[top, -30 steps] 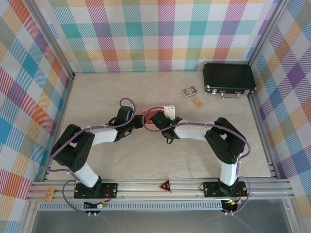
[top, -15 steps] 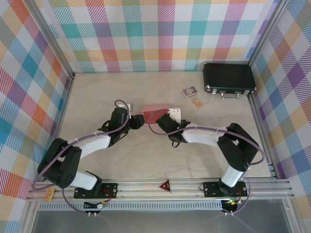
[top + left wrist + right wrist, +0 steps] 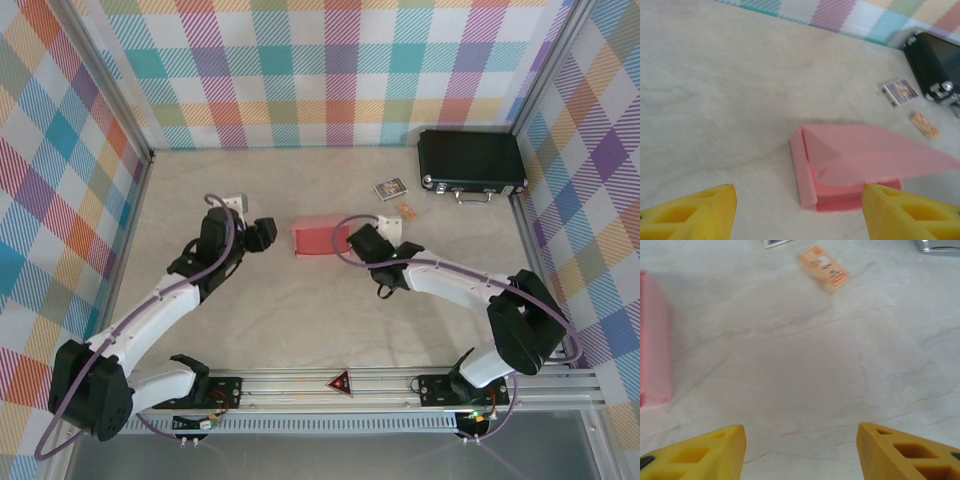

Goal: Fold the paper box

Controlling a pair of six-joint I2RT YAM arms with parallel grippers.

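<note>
The paper box [image 3: 318, 238] is a shallow salmon-pink box lying on the table between my two grippers. In the left wrist view the paper box [image 3: 850, 160] has its lid flap resting slightly raised over the base, with a folded side wall on its left. My left gripper [image 3: 268, 233] is just left of the box, open and empty, apart from it; the left gripper [image 3: 799, 215] points at the box's near corner. My right gripper [image 3: 358, 238] is just right of the box, open over bare table [image 3: 802, 452]. The paper box [image 3: 652, 340] shows as a pink edge at the far left.
A black hard case [image 3: 472, 160] stands at the back right corner. Two small cards lie to the left of it: a picture card [image 3: 390, 188] and an orange card [image 3: 405, 210]. Checked walls enclose the table on three sides. A red triangle [image 3: 340, 382] marks the front rail.
Both grippers have let go of the box and opened. The left arm has drawn back to the left, the right arm to the right. The box now lies free on the table.
</note>
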